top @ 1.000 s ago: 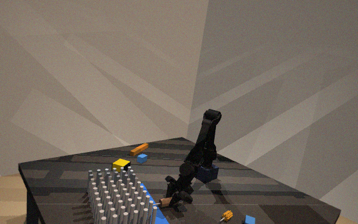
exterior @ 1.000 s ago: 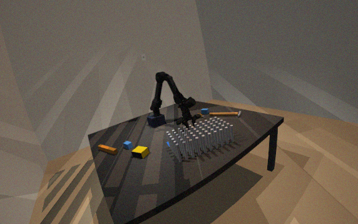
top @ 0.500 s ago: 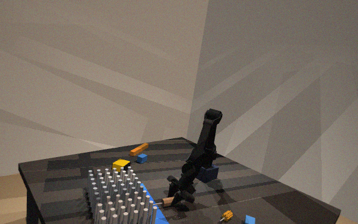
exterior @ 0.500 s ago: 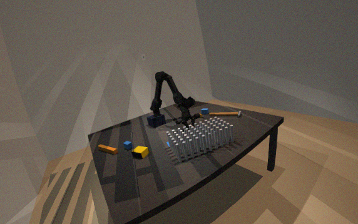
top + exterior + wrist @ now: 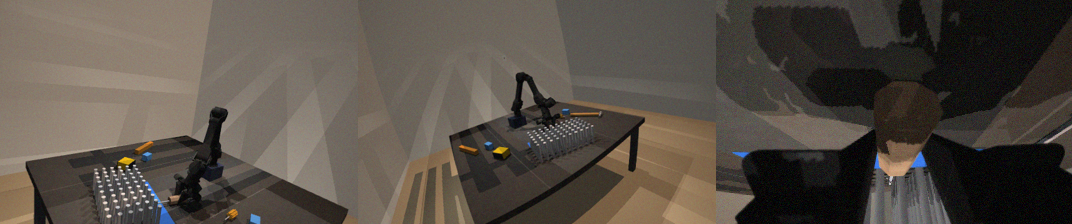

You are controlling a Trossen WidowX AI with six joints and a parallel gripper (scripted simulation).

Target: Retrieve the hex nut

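My gripper (image 5: 179, 199) (image 5: 898, 134) is shut on the wooden handle (image 5: 173, 199) (image 5: 906, 112) of a tool. The tool's thin metal rod (image 5: 163, 202) points from the handle over the blue taped strip (image 5: 166, 216) (image 5: 529, 144) (image 5: 918, 160) toward the spacers; its far end is hidden among them. The grey metal spacers (image 5: 120, 219) (image 5: 538, 152) (image 5: 903, 200) stand upright in rows. The gripper is low, on the arm's side of the field, beside the front row. The hex nut cannot be made out in any view.
A yellow block (image 5: 126, 163) (image 5: 501, 152), a blue cube (image 5: 146, 156) (image 5: 489, 146) and an orange bar (image 5: 144, 147) (image 5: 468, 150) lie past one end of the field. Toward the other side are an orange-handled tool (image 5: 232, 214), another blue cube (image 5: 255, 219) (image 5: 566, 111) and a hammer-like tool (image 5: 584, 114).
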